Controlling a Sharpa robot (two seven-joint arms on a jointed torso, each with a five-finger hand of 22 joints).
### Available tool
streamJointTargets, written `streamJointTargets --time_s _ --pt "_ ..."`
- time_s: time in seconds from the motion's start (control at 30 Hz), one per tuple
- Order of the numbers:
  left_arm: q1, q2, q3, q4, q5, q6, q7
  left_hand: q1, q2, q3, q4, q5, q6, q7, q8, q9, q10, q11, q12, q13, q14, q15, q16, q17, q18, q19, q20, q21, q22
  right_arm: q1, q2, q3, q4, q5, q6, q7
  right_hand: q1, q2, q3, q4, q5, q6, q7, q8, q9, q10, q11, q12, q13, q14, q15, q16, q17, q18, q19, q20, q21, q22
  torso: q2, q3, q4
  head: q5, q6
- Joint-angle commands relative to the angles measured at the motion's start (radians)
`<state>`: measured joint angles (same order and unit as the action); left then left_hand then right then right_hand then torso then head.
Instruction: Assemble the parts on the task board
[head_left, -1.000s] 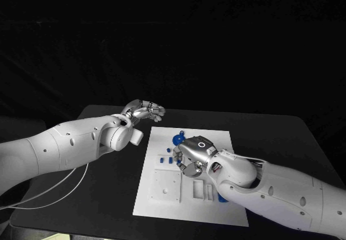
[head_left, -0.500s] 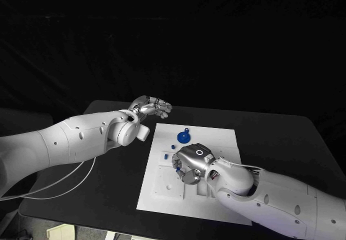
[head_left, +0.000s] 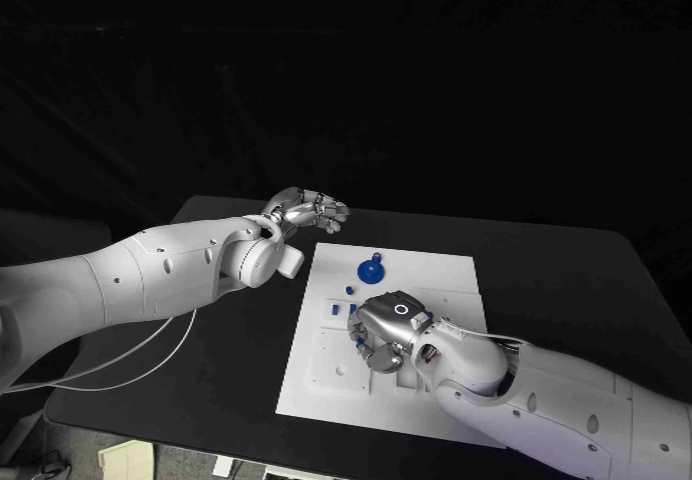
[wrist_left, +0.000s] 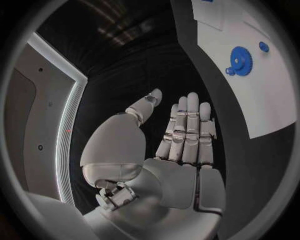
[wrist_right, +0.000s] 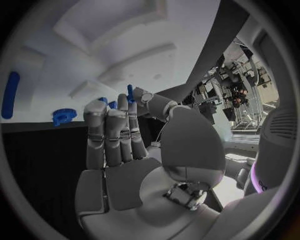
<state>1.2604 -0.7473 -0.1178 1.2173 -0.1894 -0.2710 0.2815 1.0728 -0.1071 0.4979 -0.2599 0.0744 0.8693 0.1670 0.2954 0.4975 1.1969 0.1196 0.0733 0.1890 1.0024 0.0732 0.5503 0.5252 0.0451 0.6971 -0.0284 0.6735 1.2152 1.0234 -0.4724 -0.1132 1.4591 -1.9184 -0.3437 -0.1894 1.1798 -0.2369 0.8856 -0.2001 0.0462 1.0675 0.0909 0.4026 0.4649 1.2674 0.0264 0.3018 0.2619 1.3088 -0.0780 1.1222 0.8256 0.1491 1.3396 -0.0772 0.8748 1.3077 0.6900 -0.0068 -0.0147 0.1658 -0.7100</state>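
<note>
Head view: the left hand (head_left: 306, 212) hovers over the black worktop (head_left: 548, 275) beyond the task board (head_left: 433, 275), holding nothing; the right hand (head_left: 382, 330) is low over the board's middle.

Left wrist view: fingers (wrist_left: 187, 130) straight, side by side; blue gear (wrist_left: 240, 60) well ahead.

Right wrist view: fingertips (wrist_right: 107, 111) pinch a small blue part (wrist_right: 129, 93).

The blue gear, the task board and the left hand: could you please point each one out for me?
blue gear (head_left: 369, 270), head view, on its round face.
task board (head_left: 440, 275), head view, on a bare patch near its far right corner.
left hand (head_left: 307, 211), head view, on the middle of the hand.
</note>
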Motion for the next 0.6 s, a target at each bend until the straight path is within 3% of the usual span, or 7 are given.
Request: streamJointTargets --time_s 0.03,0.6 --pt "0.002 0.002 0.001 0.005 0.006 0.008 0.01 -0.004 0.004 -0.005 0.001 -0.001 -0.006 -0.001 0.004 -0.001 0.002 -0.001 0.0 -0.002 0.006 -0.002 -0.005 0.002 0.008 0.007 0.001 -0.003 0.002 -0.006 0.002 -0.004 -0.003 -0.015 0.016 0.007 0.001 0.008 0.002 0.002 0.003 0.003 0.0 0.002 0.002 0.009 -0.002 0.004 0.002 -0.005 -0.009 0.003 0.0 0.113 0.0 -0.006 0.005 0.02 0.0 0.0008 0.0001 0.001 -0.003" --pt "0.002 0.005 0.001 0.002 0.006 0.011 0.008 -0.006 0.005 -0.006 0.002 -0.001 -0.007 0.0 0.004 -0.001 0.002 -0.001 0.0 -0.003 0.007 -0.002 -0.008 0.005 0.008 0.008 0.001 -0.005 0.002 -0.014 0.005 -0.007 -0.01 -0.015 0.019 0.006 0.001 0.009 0.002 0.002 0.003 0.003 0.0 0.001 0.002 0.008 -0.002 0.004 0.003 -0.005 -0.009 0.003 0.0 0.113 0.0 -0.006 0.005 0.02 -0.001 0.0013 -0.0006 0.002 -0.006"
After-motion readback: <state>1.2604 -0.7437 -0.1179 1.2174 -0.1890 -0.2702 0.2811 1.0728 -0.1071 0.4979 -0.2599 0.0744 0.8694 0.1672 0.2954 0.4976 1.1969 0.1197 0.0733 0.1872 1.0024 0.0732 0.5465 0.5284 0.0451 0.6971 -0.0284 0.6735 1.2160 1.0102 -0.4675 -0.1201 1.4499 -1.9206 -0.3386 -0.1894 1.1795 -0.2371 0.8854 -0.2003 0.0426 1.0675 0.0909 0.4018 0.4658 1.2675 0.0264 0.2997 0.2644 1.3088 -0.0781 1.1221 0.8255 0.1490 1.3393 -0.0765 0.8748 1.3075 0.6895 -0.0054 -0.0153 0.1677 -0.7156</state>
